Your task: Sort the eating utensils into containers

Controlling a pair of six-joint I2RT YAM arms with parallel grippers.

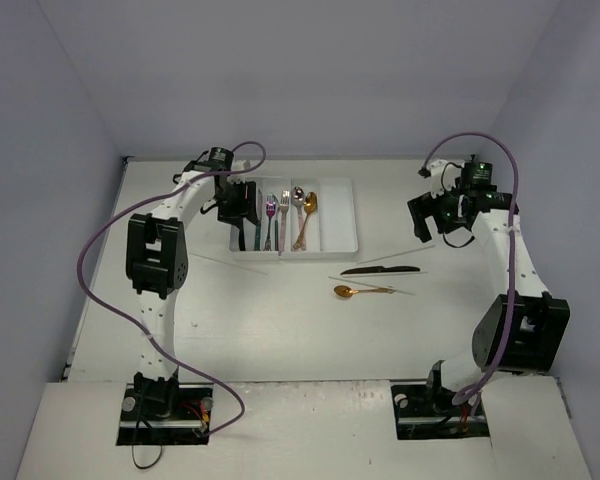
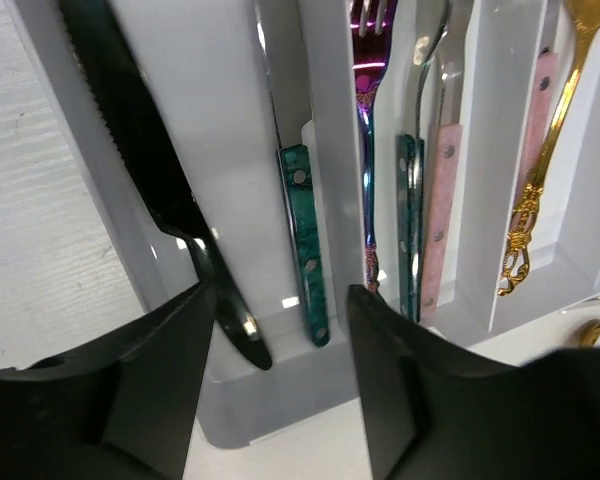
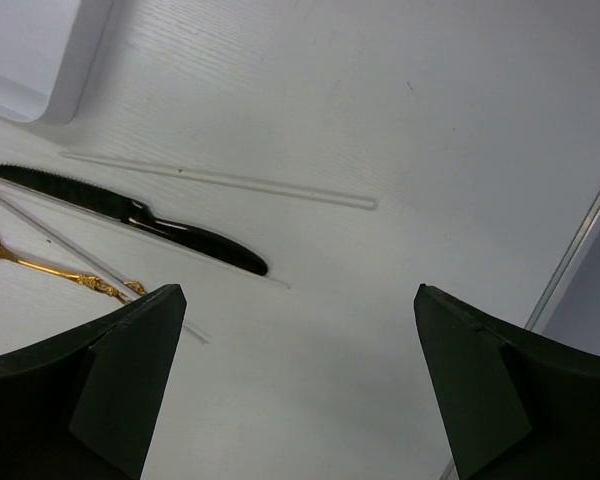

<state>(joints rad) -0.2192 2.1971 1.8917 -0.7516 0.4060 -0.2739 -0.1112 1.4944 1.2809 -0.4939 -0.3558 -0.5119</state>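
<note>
The white cutlery tray point(image 1: 340, 222) holds a black knife point(image 2: 150, 160) in its left compartment, with a teal-handled knife point(image 2: 305, 240) beside it. Further right lie a purple fork point(image 2: 368, 120), teal and pink handles point(image 2: 440, 200), and a gold utensil point(image 2: 535, 190). My left gripper point(image 1: 240, 208) hovers over the tray's left end, open and empty point(image 2: 280, 295), with the black knife's handle just beside its left finger. A second black knife point(image 1: 380, 269), a gold spoon point(image 1: 358, 291) and thin chopsticks point(image 1: 375, 283) lie on the table. My right gripper point(image 1: 435, 226) is open and empty point(image 3: 297, 300) above the table, to the right of them.
In the right wrist view the black knife point(image 3: 130, 215), the gold spoon point(image 3: 40, 265) and a chopstick point(image 3: 220, 180) lie up and left of the fingers, with the tray corner point(image 3: 40, 70) beyond. Another chopstick point(image 1: 225, 262) lies left of the tray. Walls enclose the table.
</note>
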